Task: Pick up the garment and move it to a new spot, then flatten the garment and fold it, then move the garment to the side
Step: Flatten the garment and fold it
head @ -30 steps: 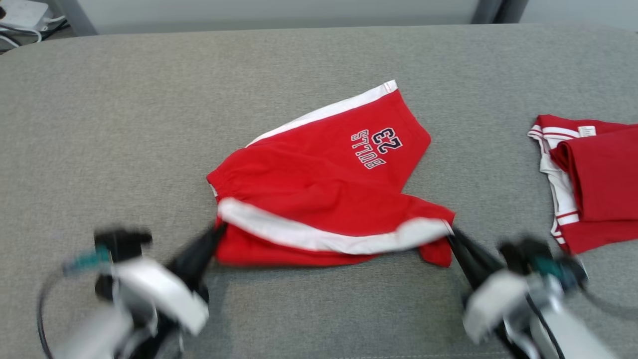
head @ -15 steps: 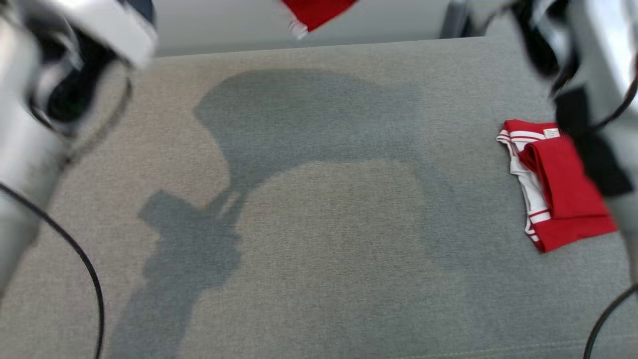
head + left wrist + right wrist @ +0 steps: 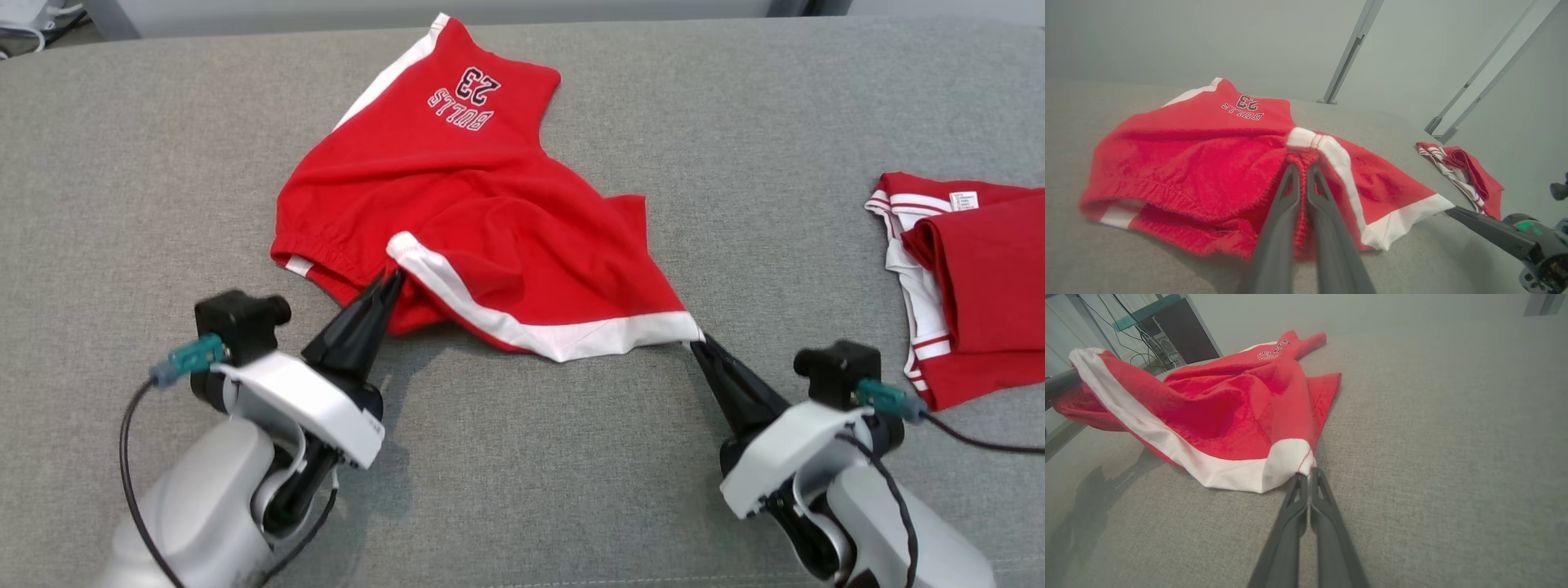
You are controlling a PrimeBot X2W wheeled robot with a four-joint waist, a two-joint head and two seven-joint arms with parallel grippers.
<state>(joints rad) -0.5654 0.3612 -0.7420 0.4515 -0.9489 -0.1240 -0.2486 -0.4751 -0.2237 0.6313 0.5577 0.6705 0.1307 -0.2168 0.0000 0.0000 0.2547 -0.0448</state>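
Two shorts (image 3: 457,188) corners clamped, one in left tool (image 3: 390,282), one in right tool (image 3: 698,343), grey cushion (image 3: 531,457) open between

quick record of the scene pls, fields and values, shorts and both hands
shorts: red, crumpled, on grey surface
print: "bulls 23" on far leg
left hand: shut on shorts by waistband
right hand: shut on white hem corner
folded garment: at right, apart from shorts
fold: not yet done
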